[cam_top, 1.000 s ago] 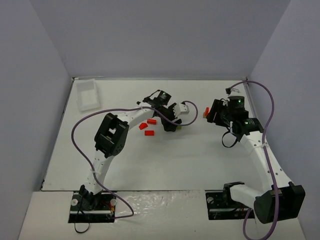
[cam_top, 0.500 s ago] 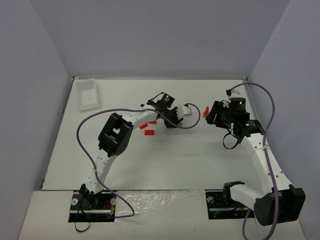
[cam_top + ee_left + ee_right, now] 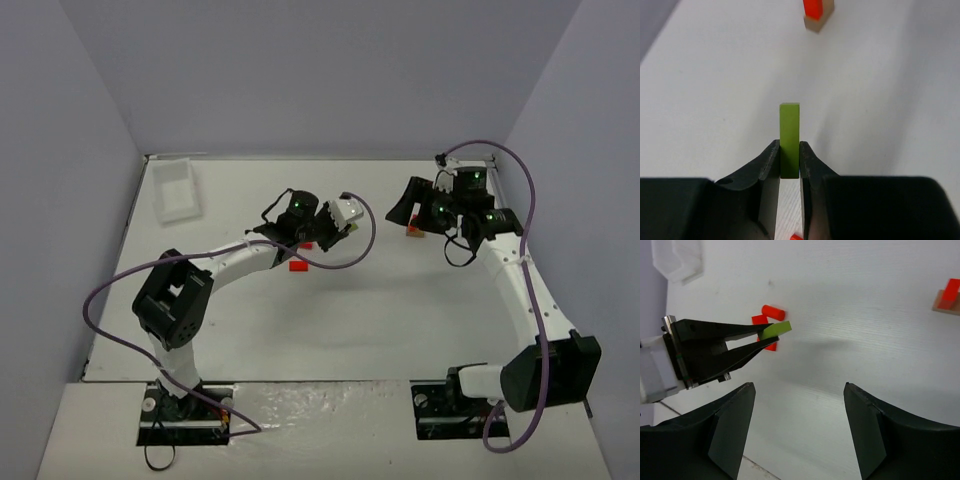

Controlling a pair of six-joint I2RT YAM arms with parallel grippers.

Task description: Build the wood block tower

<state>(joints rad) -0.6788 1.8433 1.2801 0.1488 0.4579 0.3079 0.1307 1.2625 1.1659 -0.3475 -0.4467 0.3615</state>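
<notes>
My left gripper (image 3: pixel 789 145) is shut on a pale yellow-green stick (image 3: pixel 789 131), which juts forward from between the jaws, held above the table. The right wrist view shows the same gripper (image 3: pixel 775 333) from the side, with the stick (image 3: pixel 777 329) at its tips. Ahead of it a tan base with a red block on top (image 3: pixel 815 14) stands on the table (image 3: pixel 413 232) (image 3: pixel 946 297). My right gripper (image 3: pixel 798 385) is open and holds nothing; it hovers just behind and left of that small stack (image 3: pixel 408 205). The left gripper (image 3: pixel 332 230) is mid-table.
Loose red blocks (image 3: pixel 299 265) lie under the left arm; the right wrist view shows a red cylinder (image 3: pixel 773 312) and two red pieces (image 3: pixel 760 320) there. A clear white tray (image 3: pixel 175 190) sits at the back left corner. Walls enclose the table.
The left gripper shut on the green stick and rose from the table with it. The right gripper opened, moved back and left the red block on the tan base.
</notes>
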